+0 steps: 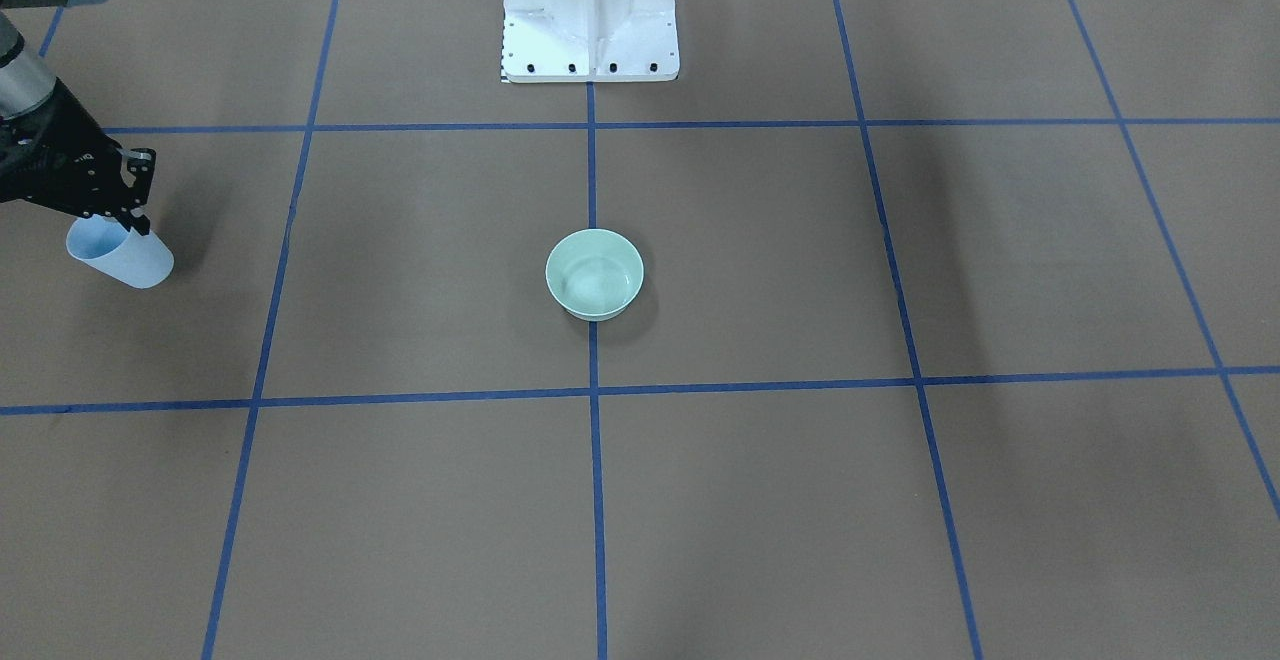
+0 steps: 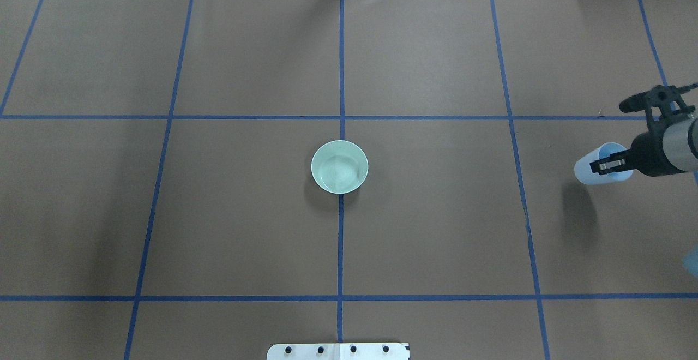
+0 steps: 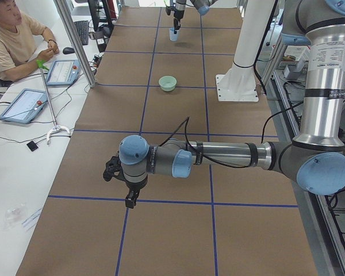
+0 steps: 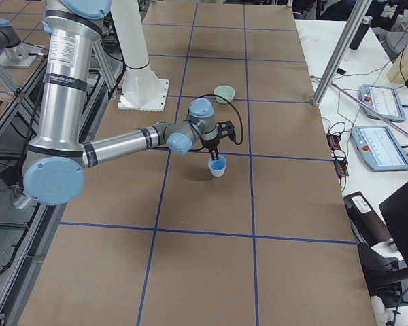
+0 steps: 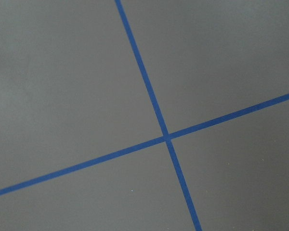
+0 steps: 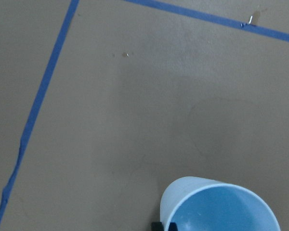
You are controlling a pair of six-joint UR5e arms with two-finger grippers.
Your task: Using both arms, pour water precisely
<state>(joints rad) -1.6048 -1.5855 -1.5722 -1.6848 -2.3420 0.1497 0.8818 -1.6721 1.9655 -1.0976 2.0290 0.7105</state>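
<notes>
A pale green bowl (image 1: 594,275) (image 2: 339,167) stands at the table's middle on a blue tape line. No water shows in it. My right gripper (image 2: 609,165) (image 1: 138,224) is shut on the rim of a light-blue cup (image 2: 590,172) (image 1: 122,258) (image 4: 218,166) and holds it above the table, far to the bowl's right in the overhead view. The cup's mouth fills the bottom of the right wrist view (image 6: 221,207). My left gripper (image 3: 130,198) shows only in the exterior left view, low over bare table; I cannot tell whether it is open.
The white pedestal (image 1: 590,20) stands at the robot's edge. Blue tape lines divide the brown table cover. An operator (image 3: 11,40) sits at a side table with tablets (image 3: 23,103) beyond an aluminium post (image 3: 75,40).
</notes>
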